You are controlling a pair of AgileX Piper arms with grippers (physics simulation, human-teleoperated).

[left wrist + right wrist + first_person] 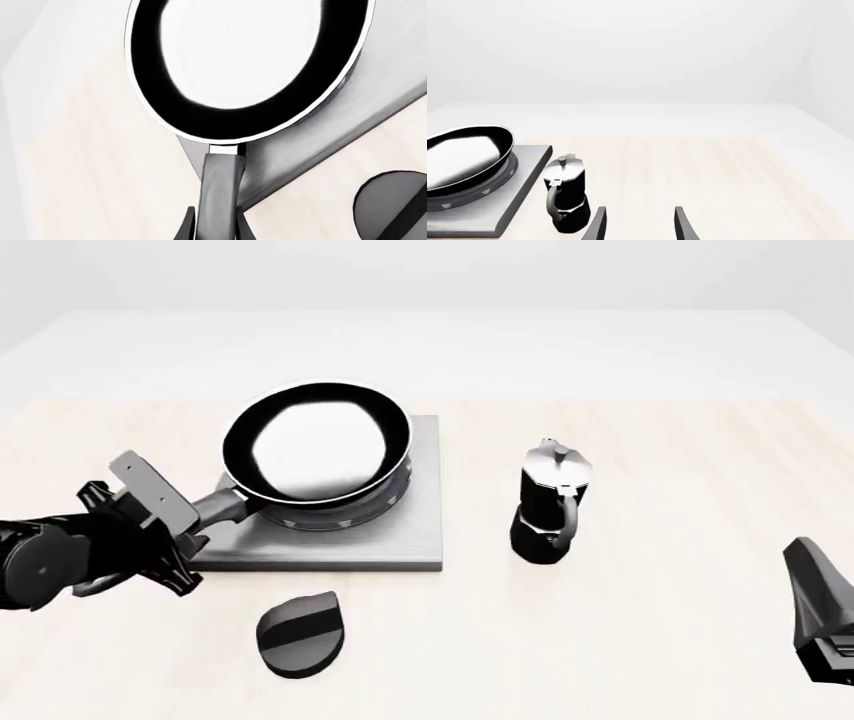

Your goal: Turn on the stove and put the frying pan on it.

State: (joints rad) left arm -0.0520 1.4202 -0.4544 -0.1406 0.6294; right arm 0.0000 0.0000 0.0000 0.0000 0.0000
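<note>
Pale wooden desk (641, 640): your left claw (187, 540) grips the frying pan (316, 450) by its handle, pan sitting on the stove (400, 540); your right claw (637, 225) hangs unclenched beside the coffee pot (550, 502).

The round glossy black frying pan (318, 452) sits over the raised ring burner of the flat square grey metal stove (387, 538), its handle in the left gripper (187, 530). The black teardrop-shaped knob (302, 636) lies near the slab's front edge, and a tall black moka pot (549, 502) stands right of it
</note>
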